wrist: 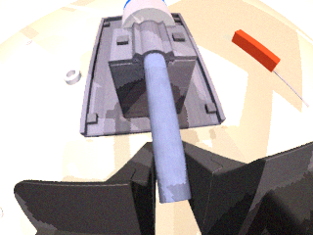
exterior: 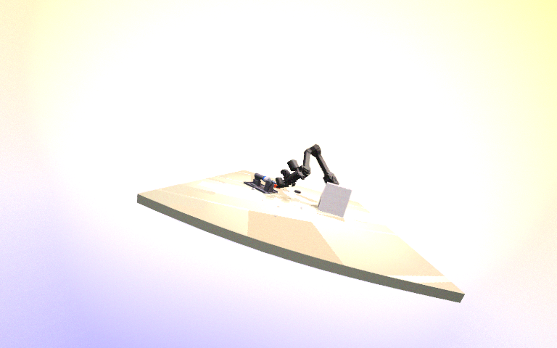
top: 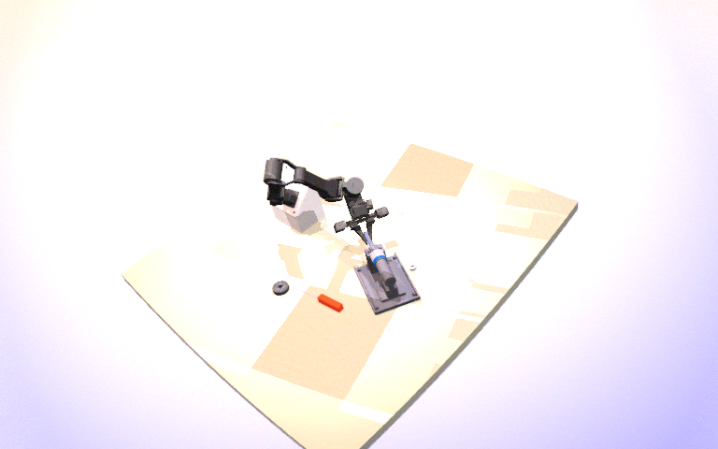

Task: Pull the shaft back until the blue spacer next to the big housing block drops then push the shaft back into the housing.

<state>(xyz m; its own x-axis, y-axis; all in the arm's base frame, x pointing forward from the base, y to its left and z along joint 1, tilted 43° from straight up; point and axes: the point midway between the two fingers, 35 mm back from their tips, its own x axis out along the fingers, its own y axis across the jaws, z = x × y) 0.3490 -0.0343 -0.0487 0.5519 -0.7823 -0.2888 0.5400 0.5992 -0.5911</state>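
The blue-grey shaft (wrist: 166, 117) (top: 368, 239) runs through the near support block (wrist: 126, 80) toward the dark cylindrical housing (top: 387, 273). My gripper (wrist: 162, 147) (top: 366, 241) is shut on the shaft near its free end, with a short end sticking out between the fingers. The blue spacer (top: 379, 258) is around the shaft line beside the housing; only its edge shows at the top of the wrist view. A light grey part (wrist: 147, 16) (top: 377, 253) lies between it and the near block. Whether the spacers touch each other cannot be told.
The dark base plate (wrist: 98, 93) (top: 365, 288) carries the assembly. A small light ring (wrist: 72, 81) (top: 412, 269) lies beside it. A red-handled tool (wrist: 255, 50) (top: 330, 302) and a dark ring (top: 275, 290) (exterior: 297, 191) lie on its other side. A pale box (exterior: 334, 201) stands by the arm's base.
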